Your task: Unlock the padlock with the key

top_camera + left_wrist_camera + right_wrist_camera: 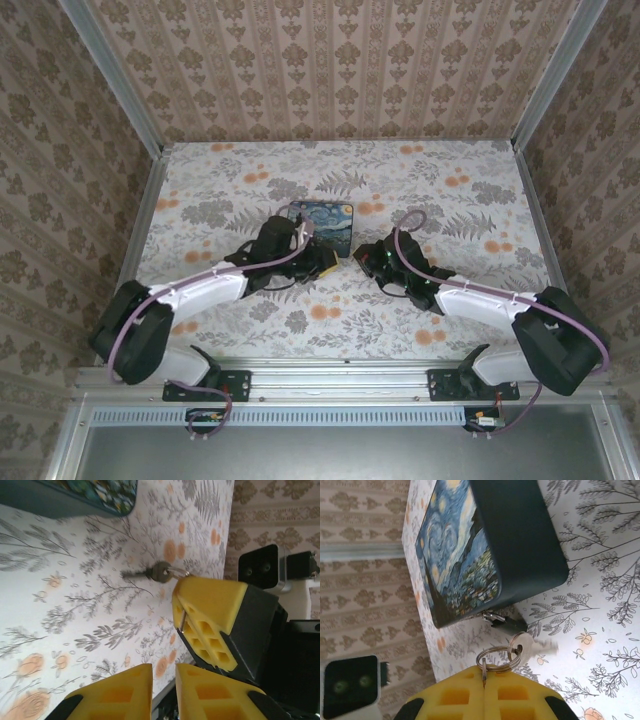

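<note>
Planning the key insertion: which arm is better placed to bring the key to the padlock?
Right, probably. The right gripper holds the key by its ring, with a small dark thing right beside the key. The left gripper holds nothing.

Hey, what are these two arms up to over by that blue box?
They are trying to open a tiny padlock with a key. The right tool is shut on the key ring, with the small key on it held up above the table. A small dark thing is right beside the key. The left tool sits close by, slightly open and holding nothing. The key is not in the lock.
</note>
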{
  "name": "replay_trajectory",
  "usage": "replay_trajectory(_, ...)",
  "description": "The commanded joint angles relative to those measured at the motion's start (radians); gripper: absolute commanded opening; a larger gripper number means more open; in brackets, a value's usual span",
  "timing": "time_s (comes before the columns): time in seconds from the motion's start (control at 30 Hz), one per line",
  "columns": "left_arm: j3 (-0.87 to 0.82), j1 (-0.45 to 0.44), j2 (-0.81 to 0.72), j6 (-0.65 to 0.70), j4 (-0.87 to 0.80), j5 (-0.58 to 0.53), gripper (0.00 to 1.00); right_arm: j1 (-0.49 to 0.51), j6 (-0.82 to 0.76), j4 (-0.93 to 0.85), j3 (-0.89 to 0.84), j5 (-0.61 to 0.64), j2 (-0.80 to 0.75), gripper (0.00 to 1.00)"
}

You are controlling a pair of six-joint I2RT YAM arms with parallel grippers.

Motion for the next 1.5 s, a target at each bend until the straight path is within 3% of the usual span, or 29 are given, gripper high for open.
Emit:
replay_trajectory(0.0,0.0,-0.024,0.065,-0.082,0.181,0.072,0.19,-0.001,0.139,0.02,-0.018,0.071,0.013,0.03)
replay_trajectory(0.23,-0.003,-0.029,0.158,-0.199,0.362,0.076,0.17,0.0,0.146,0.038,-0.021,0.071,0.029,0.02)
replay_trajectory(0.73,0.0,-0.031,0.18,-0.211,0.354,0.06,0.16,0.002,0.204,0.124,-0.053,0.052,0.047,0.01)
replay_trajectory(0.97,0.001,-0.032,0.123,-0.148,0.207,0.015,0.26,0.003,0.194,0.101,-0.053,0.074,0.03,0.01)
replay_trajectory(1.47,-0.011,-0.027,0.177,-0.217,0.324,0.011,0.19,0.032,0.249,0.18,-0.061,0.046,0.047,0.01)
